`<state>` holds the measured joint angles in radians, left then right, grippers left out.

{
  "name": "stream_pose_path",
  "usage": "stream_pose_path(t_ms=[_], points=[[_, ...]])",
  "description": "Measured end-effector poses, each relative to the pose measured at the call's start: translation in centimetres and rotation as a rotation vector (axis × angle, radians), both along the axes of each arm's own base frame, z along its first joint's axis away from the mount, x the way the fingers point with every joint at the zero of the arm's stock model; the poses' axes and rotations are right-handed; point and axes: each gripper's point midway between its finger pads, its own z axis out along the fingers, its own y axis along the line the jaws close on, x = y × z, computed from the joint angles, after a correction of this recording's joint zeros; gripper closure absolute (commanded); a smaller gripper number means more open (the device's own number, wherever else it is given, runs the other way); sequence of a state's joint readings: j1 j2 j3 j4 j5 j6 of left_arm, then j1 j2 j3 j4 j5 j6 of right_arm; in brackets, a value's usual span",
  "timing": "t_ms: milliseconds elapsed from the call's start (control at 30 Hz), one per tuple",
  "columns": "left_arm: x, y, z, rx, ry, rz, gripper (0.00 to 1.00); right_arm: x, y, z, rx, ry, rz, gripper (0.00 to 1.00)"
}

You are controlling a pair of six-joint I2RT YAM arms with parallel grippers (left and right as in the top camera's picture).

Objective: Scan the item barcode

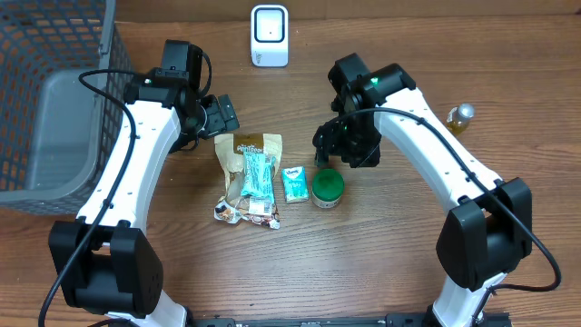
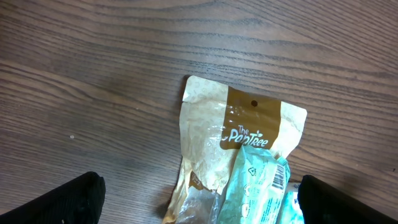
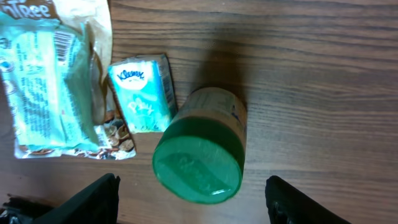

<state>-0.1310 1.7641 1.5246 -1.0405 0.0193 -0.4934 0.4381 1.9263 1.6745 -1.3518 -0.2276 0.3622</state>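
Green-lidded jar (image 1: 327,188) stands on table (image 1: 381,263), beside tissue pack (image 1: 294,184), under my right gripper (image 1: 343,143): fingers spread, grasping nothing. Left gripper (image 1: 221,114) fully released over brown pouch (image 1: 247,145). Scanner (image 1: 270,36) well apart.

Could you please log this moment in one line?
left hand open near brown pouch | right hand open over green-lidded jar | white scanner: nothing presented

The right gripper (image 3: 196,204) hangs over the wooden table (image 3: 323,74) with its jaws spread. A green-lidded jar (image 3: 199,165) sits below the fingers (image 3: 93,199), untouched. A Kleenex pack (image 3: 142,93) lies just beside the jar, near a teal packet (image 3: 46,87) resting on a brown pouch (image 3: 99,43).
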Motion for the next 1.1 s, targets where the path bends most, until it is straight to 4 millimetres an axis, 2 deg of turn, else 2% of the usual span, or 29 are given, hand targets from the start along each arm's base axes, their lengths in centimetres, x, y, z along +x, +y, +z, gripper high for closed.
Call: stream_pose_path(t_ms=[433,500,600,667,700,733,933,1100], points=[[0.0,0.0,0.0,0.0,0.0,0.0,0.0,0.2,0.1,-2.3,0.006,-0.015,0.0,0.22],[0.0,0.0,0.0,0.0,0.0,0.0,0.0,0.2,0.0,-2.5,0.003,-0.014,-0.004,0.07],[0.0,0.0,0.0,0.0,0.0,0.0,0.0,0.2,0.0,-2.5,-0.001,-0.017,0.001,0.03],[0.0,0.0,0.0,0.0,0.0,0.0,0.0,0.4,0.0,-2.5,0.001,-0.021,0.0,0.2],[0.0,0.0,0.0,0.0,0.0,0.0,0.0,0.5,0.0,-2.5,0.005,-0.028,-0.001,0.26],[0.0,0.0,0.0,0.0,0.0,0.0,0.0,0.7,0.0,-2.5,0.008,-0.033,-0.003,0.28],[0.0,0.0,0.0,0.0,0.0,0.0,0.0,0.9,-0.5,-2.2,-0.022,-0.061,0.004,0.27],[0.0,0.0,0.0,0.0,0.0,0.0,0.0,0.7,0.0,0.2,-0.027,-0.146,0.049,0.27]])
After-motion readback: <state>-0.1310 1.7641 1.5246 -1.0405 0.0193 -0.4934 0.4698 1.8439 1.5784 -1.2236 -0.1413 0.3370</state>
